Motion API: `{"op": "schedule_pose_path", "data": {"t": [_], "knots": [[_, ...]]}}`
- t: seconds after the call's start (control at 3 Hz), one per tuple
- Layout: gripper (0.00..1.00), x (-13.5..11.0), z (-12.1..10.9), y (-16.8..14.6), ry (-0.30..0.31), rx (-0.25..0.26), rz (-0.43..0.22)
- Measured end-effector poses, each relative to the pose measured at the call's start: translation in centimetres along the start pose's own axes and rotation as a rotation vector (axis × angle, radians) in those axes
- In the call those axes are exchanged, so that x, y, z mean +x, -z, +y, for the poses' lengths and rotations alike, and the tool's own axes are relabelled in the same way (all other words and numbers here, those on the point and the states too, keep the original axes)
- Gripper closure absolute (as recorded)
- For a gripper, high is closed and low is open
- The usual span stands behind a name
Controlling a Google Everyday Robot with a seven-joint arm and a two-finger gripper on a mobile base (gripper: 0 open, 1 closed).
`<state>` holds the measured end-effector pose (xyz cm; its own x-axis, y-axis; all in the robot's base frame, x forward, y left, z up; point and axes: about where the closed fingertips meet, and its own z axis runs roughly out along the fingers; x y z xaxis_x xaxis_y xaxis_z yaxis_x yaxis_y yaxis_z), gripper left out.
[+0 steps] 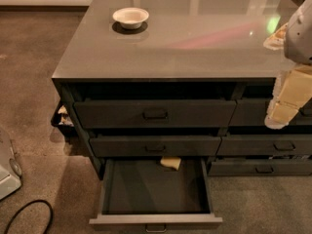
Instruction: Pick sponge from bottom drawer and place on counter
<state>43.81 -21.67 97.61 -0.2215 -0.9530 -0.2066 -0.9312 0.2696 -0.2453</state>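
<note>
The bottom drawer [155, 189] of the left column is pulled open toward me. The small pale yellow sponge [170, 163] lies inside at its back edge, partly under the drawer above. The glossy grey counter [195, 43] tops the dark cabinet. My gripper [285, 104], pale cream under a white arm, hangs at the far right in front of the right column's top drawer in my view, but above counter height. It is well above and to the right of the sponge and holds nothing that I can see.
A white round bowl [130, 17] stands on the counter's back left. The upper drawers [155, 113] are shut. A black cable [29, 213] and a white object [7, 174] lie on the carpet at the left. The pale item [275, 38] over the counter's right edge is my gripper's other finger.
</note>
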Motion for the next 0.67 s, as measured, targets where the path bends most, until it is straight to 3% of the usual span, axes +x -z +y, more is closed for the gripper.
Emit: {"op": "schedule_pose_path", "data": {"t": [0.33,0.67], "knots": [[0.0,0.0,0.0,0.0,0.0,0.0,0.0],[0.0,-0.9,0.5,-1.4,-0.038,-0.044,-0.008]]}}
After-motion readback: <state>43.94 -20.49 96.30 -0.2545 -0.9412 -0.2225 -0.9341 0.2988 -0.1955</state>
